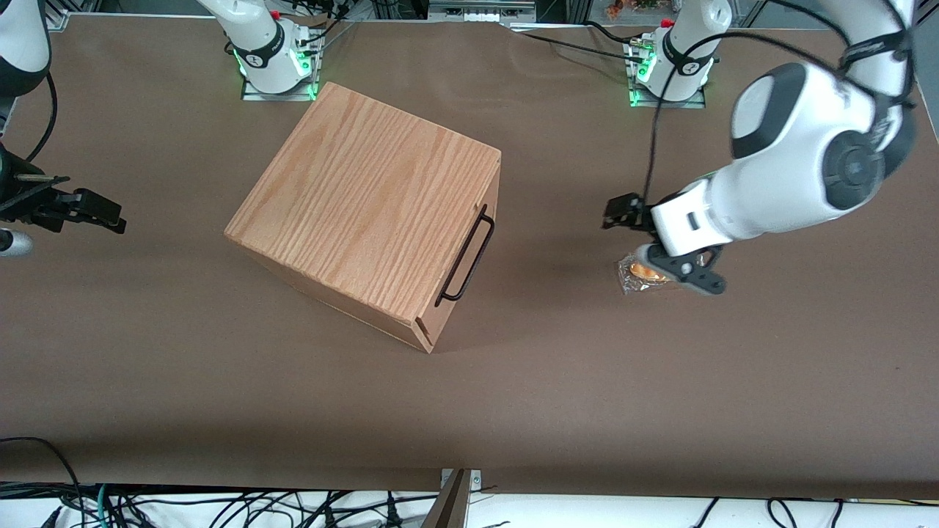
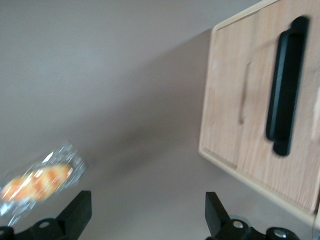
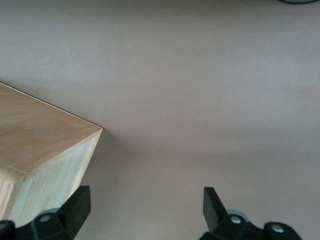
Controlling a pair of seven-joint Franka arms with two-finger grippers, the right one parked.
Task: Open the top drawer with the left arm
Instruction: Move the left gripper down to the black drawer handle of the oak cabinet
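Note:
The wood-grained box (image 1: pixel 367 205) stands mid-table, its front turned toward the working arm's end. The top drawer (image 1: pixel 475 213) is pushed in flush, and its thin black bar handle (image 1: pixel 467 257) runs along the front. In the left wrist view the drawer front (image 2: pixel 240 100) and handle (image 2: pixel 286 90) lie ahead of the gripper. The left arm (image 1: pixel 799 154) reaches well above the table, in front of the drawer and apart from it. Its gripper (image 1: pixel 622 213) (image 2: pixel 147 200) is open, with only bare table between the fingers (image 2: pixel 77 212).
A clear-wrapped orange snack packet (image 1: pixel 642 273) (image 2: pixel 37 181) lies on the brown table (image 1: pixel 550 381) just under the wrist. Both arm bases (image 1: pixel 675 66) stand at the table edge farthest from the front camera. Cables hang along the near edge.

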